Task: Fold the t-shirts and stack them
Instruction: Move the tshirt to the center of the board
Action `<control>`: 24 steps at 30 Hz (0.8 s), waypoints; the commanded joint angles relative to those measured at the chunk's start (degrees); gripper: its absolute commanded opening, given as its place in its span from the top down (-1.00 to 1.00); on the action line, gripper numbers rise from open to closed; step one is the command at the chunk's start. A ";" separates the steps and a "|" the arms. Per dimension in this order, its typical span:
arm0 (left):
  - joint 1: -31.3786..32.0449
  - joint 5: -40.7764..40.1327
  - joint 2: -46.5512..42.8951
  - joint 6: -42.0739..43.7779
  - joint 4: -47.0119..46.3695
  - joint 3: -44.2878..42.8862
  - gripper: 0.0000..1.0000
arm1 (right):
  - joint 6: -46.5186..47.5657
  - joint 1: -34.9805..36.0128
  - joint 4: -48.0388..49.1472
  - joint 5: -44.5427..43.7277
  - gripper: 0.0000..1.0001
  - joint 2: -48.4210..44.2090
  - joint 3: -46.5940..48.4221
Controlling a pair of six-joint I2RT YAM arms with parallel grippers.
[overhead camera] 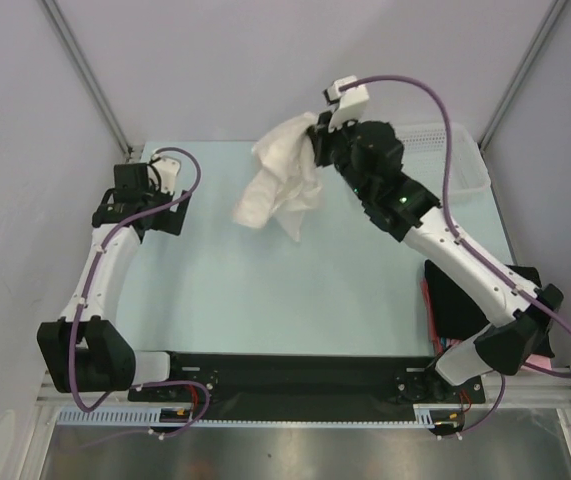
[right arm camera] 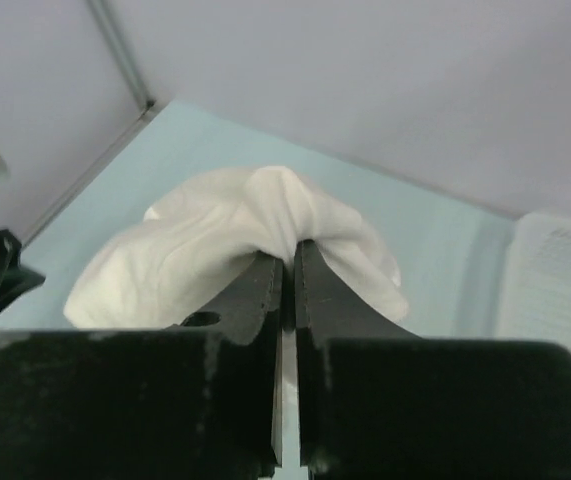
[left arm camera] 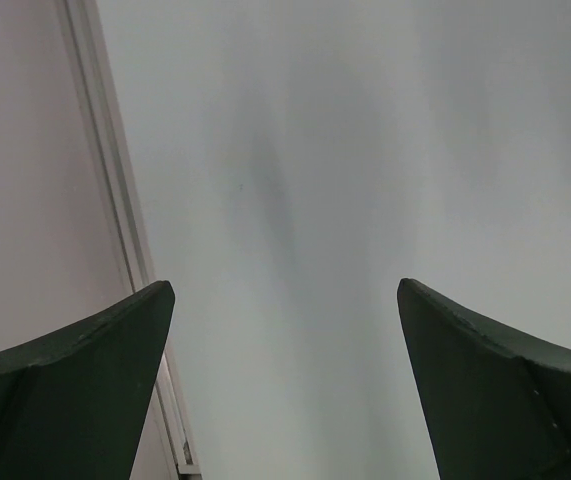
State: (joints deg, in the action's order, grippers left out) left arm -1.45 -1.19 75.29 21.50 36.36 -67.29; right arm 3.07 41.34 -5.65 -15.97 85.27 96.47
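Partly covered by the right arm, at the near right of the pale blue worktop (overhead camera: pixel 265 300): a black t-shirt (overhead camera: pixel 465 300) folded into a flat rectangle, lying on a pink t-shirt (overhead camera: pixel 428 315) that shows only as a thin edge along the left side and a corner near the arm's base. Likewise crossed by that arm and its purple cable: a white mesh basket (overhead camera: pixel 465 165) at the far right corner, contents impossible to make out. Further left, held up over the far part of the worktop: a white t-shirt (overhead camera: pixel 280 185), crumpled into a loose bunch, sleeves and neckline lost among the folds; cannot tell whether the lowest folds touch the surface. Pinched at the top of that bunch by the right claw (right arm camera: pixel 288 255), fingers pressed together with cloth bulging out on both sides. At the far left, well apart from the cloth: the left claw (left arm camera: pixel 285 288), spread wide and holding nothing, facing in its own view mostly the bare worktop, with its edge frame and the wall at the left.
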 commanded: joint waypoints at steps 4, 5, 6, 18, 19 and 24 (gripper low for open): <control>-1.71 5.37 -1.99 0.91 -0.15 -0.74 -1.00 | -20.81 3.65 2.49 8.92 1.00 6.72 -8.49; -1.62 7.24 -1.81 0.92 0.55 -0.65 -1.00 | -22.39 3.92 1.88 12.94 1.00 10.92 -7.44; -1.62 10.04 -1.64 1.00 1.08 -0.65 -0.99 | -23.19 4.27 0.65 14.02 1.00 13.58 -3.26; -1.36 32.84 -3.13 -0.13 -4.27 5.67 -0.99 | -24.98 7.70 -6.50 22.48 -0.99 26.68 11.79; -1.27 32.83 -2.34 -0.66 -4.97 5.85 -1.00 | -24.00 7.27 -9.00 20.12 -1.00 26.87 13.64; 4.43 26.70 2.66 -0.93 -6.82 7.87 -0.99 | -29.87 -4.05 -5.19 18.34 -0.77 20.56 -0.28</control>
State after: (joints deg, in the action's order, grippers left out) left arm -1.15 26.96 75.42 21.28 33.17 -61.32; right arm -23.49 45.47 -11.77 4.01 109.03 102.74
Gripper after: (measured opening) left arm 0.996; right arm 0.925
